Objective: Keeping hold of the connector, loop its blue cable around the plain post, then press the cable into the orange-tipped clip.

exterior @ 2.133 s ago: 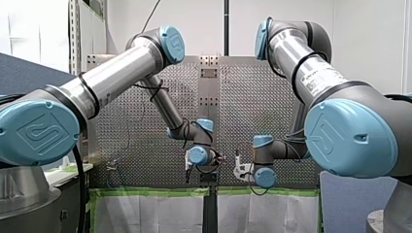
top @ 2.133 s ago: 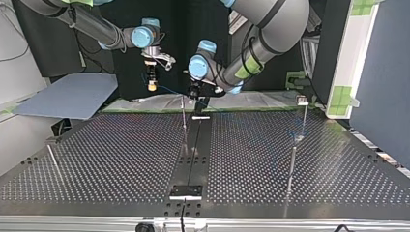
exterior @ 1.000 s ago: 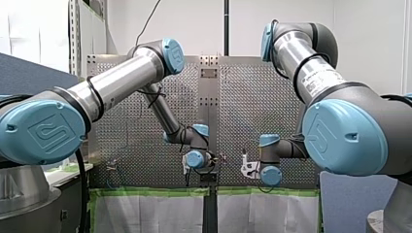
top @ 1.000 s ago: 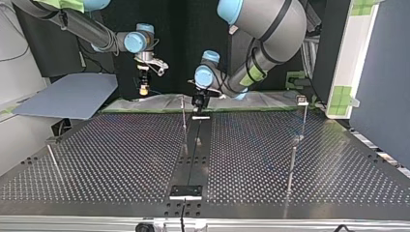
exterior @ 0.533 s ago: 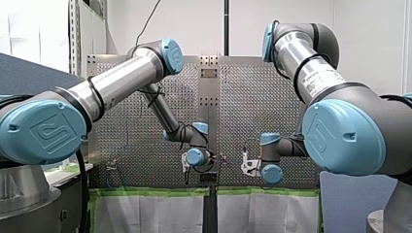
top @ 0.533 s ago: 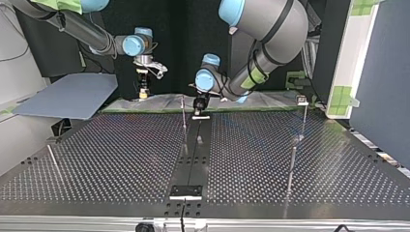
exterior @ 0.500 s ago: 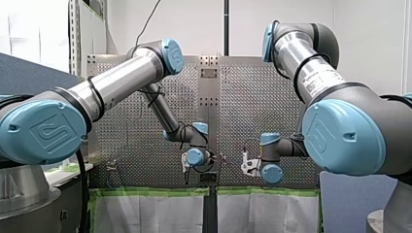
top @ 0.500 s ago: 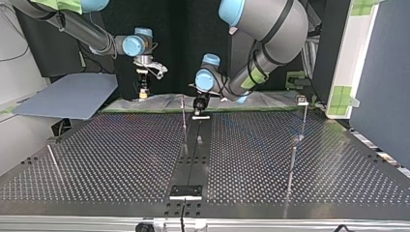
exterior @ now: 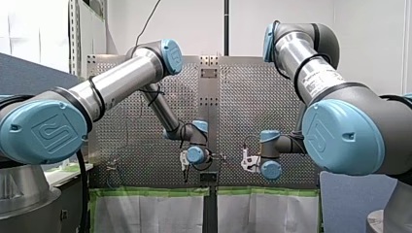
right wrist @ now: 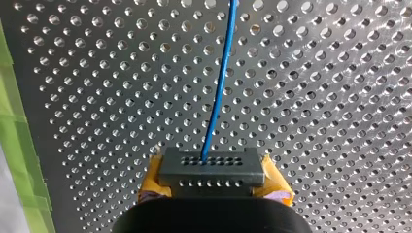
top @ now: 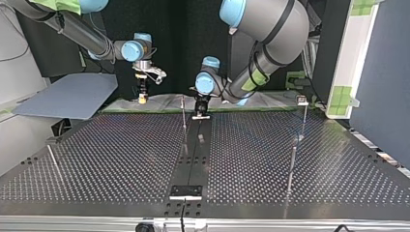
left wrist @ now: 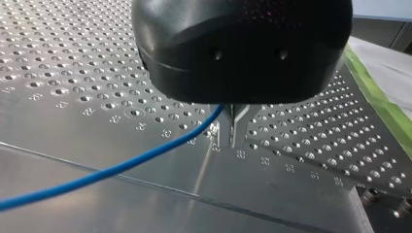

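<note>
Right wrist view: we count one dark connector (right wrist: 210,170) and one blue cable (right wrist: 219,82), running from it far over the table (right wrist: 316,97). Our right claw (right wrist: 214,178) grips the connector between two yellow pads (right wrist: 151,177). In the left wrist view the black body of our left claw (left wrist: 232,138) hides most of its two metal fingers (left wrist: 241,127); they stand narrow, the cable running in between them. In the top view the cable is too thin to trace.

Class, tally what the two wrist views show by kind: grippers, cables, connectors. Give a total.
Grippers: 2 (my left gripper, my right gripper)
Blue cable: 1
Connector: 1
Total: 4
</note>
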`<move>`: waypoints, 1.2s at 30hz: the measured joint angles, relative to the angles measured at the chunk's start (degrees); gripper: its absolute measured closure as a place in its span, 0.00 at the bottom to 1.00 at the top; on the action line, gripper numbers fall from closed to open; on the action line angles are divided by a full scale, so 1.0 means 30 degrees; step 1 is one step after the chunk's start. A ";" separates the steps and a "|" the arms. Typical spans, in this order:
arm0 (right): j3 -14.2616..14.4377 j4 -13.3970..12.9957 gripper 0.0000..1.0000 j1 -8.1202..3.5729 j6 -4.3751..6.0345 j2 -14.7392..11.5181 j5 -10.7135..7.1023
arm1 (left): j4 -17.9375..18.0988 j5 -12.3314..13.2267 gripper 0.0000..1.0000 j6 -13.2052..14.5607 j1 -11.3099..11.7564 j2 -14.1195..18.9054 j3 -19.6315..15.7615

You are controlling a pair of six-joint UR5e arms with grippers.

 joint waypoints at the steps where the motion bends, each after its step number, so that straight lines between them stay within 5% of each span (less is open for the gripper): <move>1: -0.0024 0.0013 1.00 -0.0008 0.0002 0.0007 -0.0005 | -0.0004 -0.0015 0.80 0.0031 -0.0001 -0.0001 -0.0001; 3: -0.0037 0.0029 1.00 -0.0012 -0.0003 0.0009 -0.0009 | -0.0014 -0.0033 0.63 0.0154 -0.0019 -0.0001 -0.0003; 10: -0.0047 0.0218 1.00 -0.0020 0.0001 0.0026 -0.0012 | -0.0323 -0.0178 0.40 0.0694 -0.0066 0.0002 -0.0003; 12: -0.0050 0.0323 1.00 -0.0020 -0.0013 0.0027 -0.0012 | -0.0577 -0.0257 0.12 0.0754 -0.0069 0.0012 -0.0026; 13: -0.0050 0.0380 1.00 -0.0019 -0.0018 0.0027 -0.0011 | -0.0679 -0.0271 0.12 0.0770 -0.0066 0.0015 -0.0041; 14: -0.0050 0.0414 1.00 -0.0019 -0.0019 0.0028 -0.0012 | -0.0837 -0.0294 0.00 0.0790 -0.0061 0.0018 -0.0073; 25: -0.0052 0.0817 1.00 -0.0019 -0.0037 0.0055 -0.0009 | -0.2457 -0.1563 0.00 0.1573 -0.0255 0.0279 -0.0720; 36: -0.0050 0.1042 1.00 -0.0014 -0.0076 0.0105 -0.0006 | -0.0655 -0.2007 0.00 0.3152 -0.0657 0.2307 -0.2814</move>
